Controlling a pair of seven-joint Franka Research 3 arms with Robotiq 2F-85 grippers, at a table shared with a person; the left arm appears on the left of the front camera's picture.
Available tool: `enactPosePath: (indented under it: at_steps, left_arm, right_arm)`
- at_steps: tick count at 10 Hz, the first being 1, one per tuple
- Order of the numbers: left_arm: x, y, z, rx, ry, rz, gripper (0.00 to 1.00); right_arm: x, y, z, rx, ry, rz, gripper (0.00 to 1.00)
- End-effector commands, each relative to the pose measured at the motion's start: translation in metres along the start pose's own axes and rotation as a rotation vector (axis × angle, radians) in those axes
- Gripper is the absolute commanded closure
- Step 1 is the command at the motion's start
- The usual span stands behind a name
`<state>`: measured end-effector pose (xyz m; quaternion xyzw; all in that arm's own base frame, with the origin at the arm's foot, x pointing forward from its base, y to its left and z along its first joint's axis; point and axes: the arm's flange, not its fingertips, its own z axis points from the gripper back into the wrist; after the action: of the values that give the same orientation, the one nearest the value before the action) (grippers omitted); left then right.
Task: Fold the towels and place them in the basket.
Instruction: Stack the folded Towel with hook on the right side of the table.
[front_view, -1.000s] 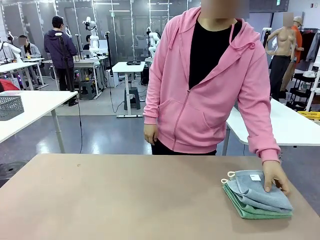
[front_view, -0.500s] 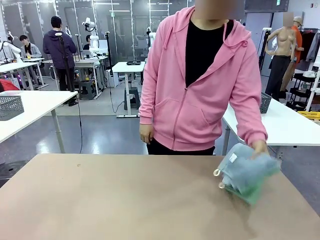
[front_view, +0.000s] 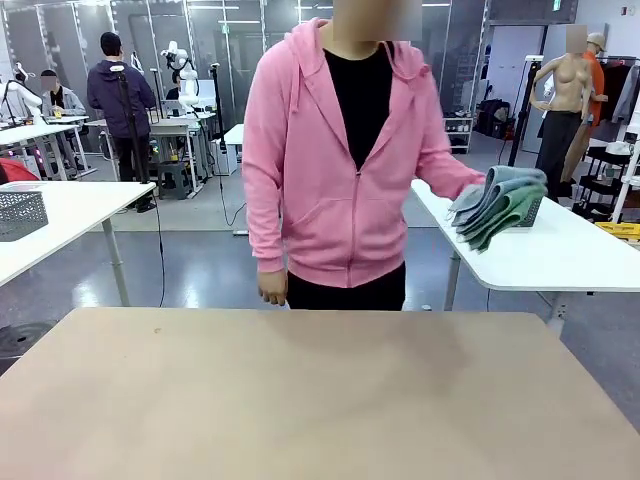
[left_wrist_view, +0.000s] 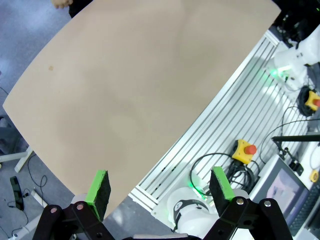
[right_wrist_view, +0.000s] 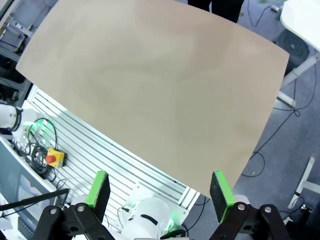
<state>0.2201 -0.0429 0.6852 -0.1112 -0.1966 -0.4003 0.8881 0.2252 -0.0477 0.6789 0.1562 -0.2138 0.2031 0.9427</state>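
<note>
Towels (front_view: 497, 203) lifted off table (front_view: 300, 400) by person; left gripper (left_wrist_view: 160, 187), right gripper (right_wrist_view: 159, 189) jaws apart; await return before gripping.

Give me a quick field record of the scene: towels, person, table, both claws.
towels: stacked pair, blue-grey over green, held off our table, over the white side table
person: pink hoodie, far side, turned toward that table
shared table: tan top
left claw: open, holding nothing
right claw: open, holding nothing
</note>
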Motion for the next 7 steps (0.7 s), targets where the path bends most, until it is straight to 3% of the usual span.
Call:
enactPosePath:
  at_steps: [1,7]
  left_arm:
    - [0.0001,-0.0012,-0.0008,0.003,0.001,-0.004,0.00]
    - [0.0001,-0.0012,-0.0008,0.003,0.001,-0.004,0.00]
  right_arm:
    - [-0.0005,0.0001,0.0012,-0.004,0.011,0.004,0.00]
    - [-0.0005,0.0001,0.0012,-0.004,0.011,0.004,0.00]
